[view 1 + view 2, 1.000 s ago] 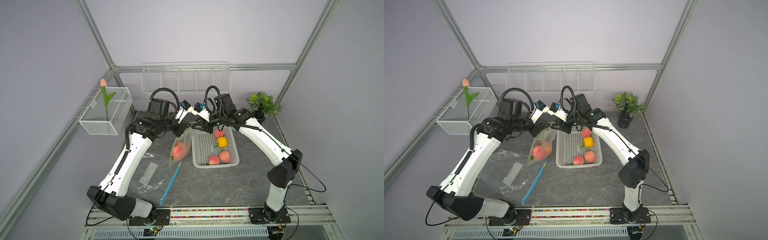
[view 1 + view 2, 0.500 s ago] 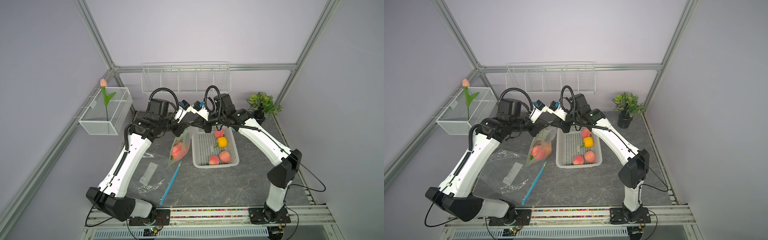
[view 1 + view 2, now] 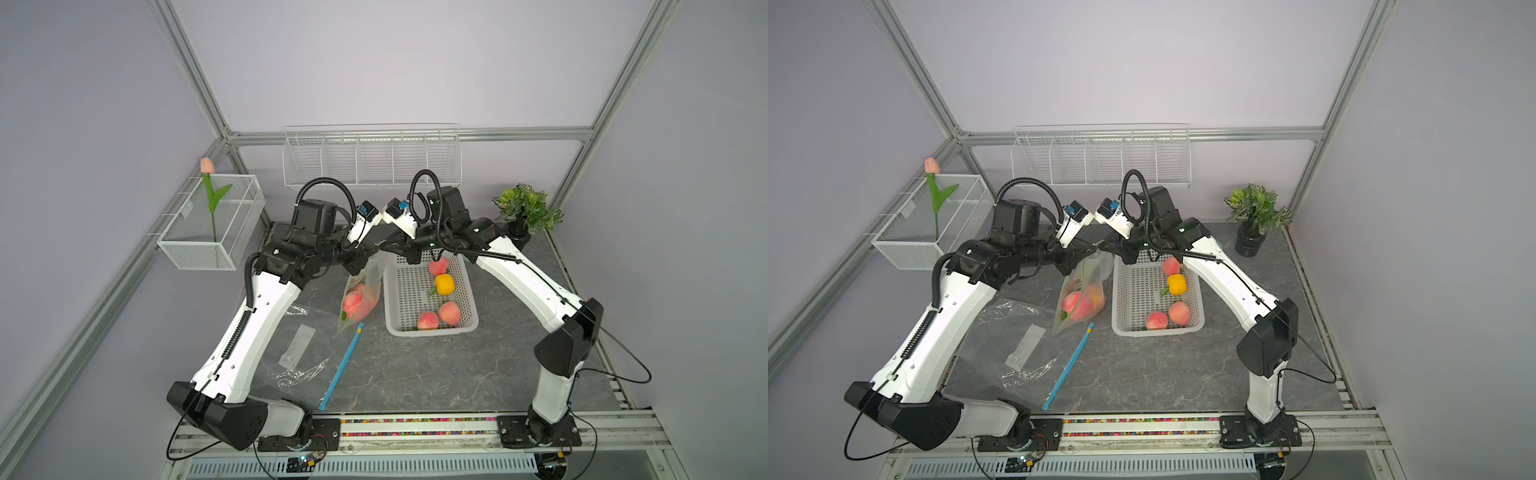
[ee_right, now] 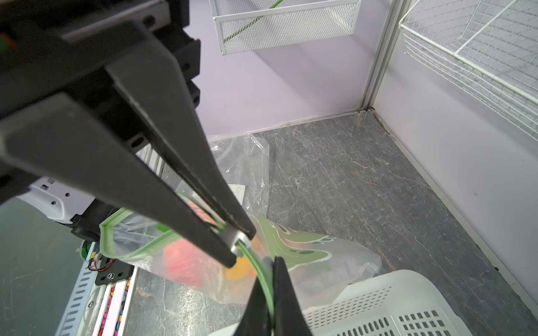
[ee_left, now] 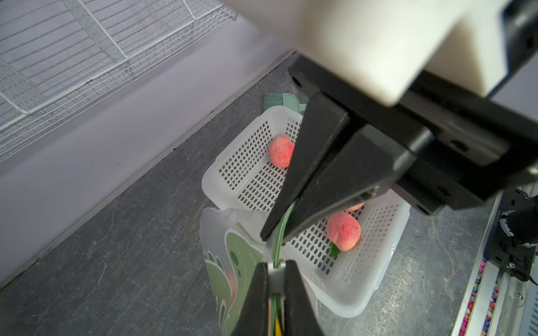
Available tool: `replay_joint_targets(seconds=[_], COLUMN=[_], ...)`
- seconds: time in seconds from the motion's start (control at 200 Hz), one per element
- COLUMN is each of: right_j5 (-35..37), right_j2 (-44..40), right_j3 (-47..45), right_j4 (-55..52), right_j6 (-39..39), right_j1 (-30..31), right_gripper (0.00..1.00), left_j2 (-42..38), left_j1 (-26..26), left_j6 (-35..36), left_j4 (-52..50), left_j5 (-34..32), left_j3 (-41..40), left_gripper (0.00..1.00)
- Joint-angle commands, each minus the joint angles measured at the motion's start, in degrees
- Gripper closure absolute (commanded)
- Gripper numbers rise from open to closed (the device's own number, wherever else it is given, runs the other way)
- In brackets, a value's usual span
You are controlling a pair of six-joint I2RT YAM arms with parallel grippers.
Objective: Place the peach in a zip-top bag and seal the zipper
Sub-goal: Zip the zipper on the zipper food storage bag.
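Left end effector (image 3: 1090,252) and right end effector (image 3: 1106,246), mid-frame, both clamp the clear green-zippered plastic zip-top bag (image 3: 1084,291).

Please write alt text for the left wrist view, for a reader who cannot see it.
The left end effector and the right end effector both pinch the green zipper of a zip-top bag. Behind it, a white perforated basket holds peaches.

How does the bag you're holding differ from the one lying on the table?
The held bag hangs from the left pincer and right pincer; the table bag lies flat, untouched. The held bag holds fruit; the table bag none. Held bag zipper green, table bag edge blue. Both are clear plastic.
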Motion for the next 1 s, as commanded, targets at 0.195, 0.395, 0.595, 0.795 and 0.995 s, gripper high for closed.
replay_joint_targets(seconds=[0.195,0.395,0.595,0.795,0.995], right_j5=[4.92,5.45,6.06,6.57,7.45], right_j2=[-0.42,0.73,1.65,2.76,3.75], right_j3=[4.59,6.66,8.42,10.11,11.58], right_j4=[0.11,-0.21,-0.1,0.01,0.05], right_j6=[2.54,3.74,4.84,6.26,7.46], right_j1=[-2.46,-2.57,-2.79,-3.0,-3.17], right_gripper=[0.93,0.93,0.93,0.93,0.93], left_j2=[-3.04,-3.92,-4.43,-4.89,-5.7], left_j1=[0.2,0.24,0.24,0.23,0.25], left_j6=[-0.75,-0.93,-1.43,-1.98,-2.48], left_j4=[-4.07,-4.56,-5.28,-5.7,-6.01], left_j5=[-3.2,-4.16,-5.09,-6.19,-6.81], left_j3=[-1.33,-1.86,-2.08,-2.35,-3.04], left_gripper=[0.94,0.94,0.93,0.93,0.93])
